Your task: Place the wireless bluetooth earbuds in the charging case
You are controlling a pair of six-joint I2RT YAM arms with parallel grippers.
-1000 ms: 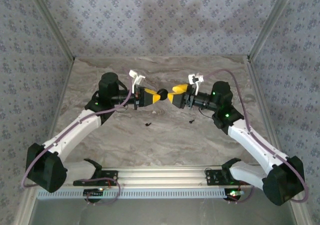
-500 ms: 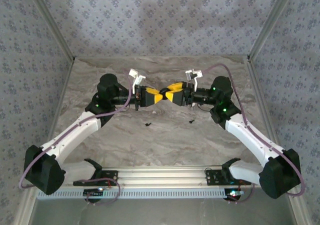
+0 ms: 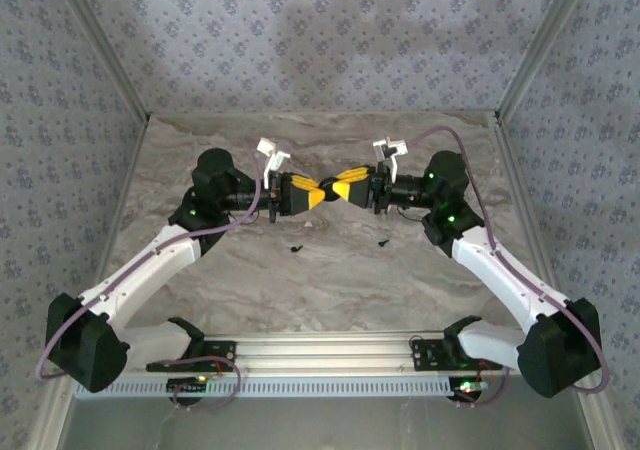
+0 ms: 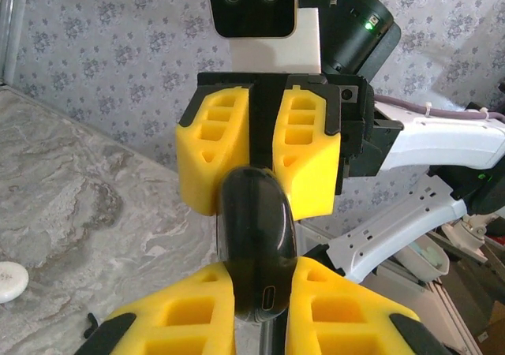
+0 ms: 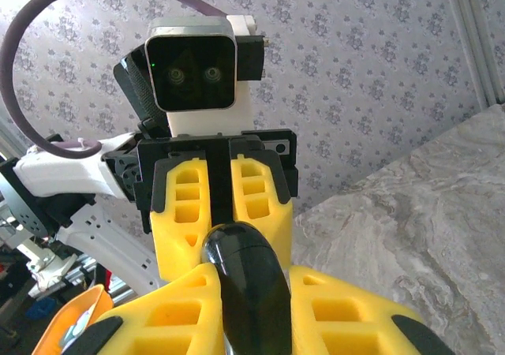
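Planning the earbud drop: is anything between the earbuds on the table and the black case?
No. The case hangs above the table, pinched at both ends by the left tool and right tool, and looks closed. The dark earbuds lie free on the table.

Free table (image 3: 330, 290) around black earbuds (image 3: 294, 247)
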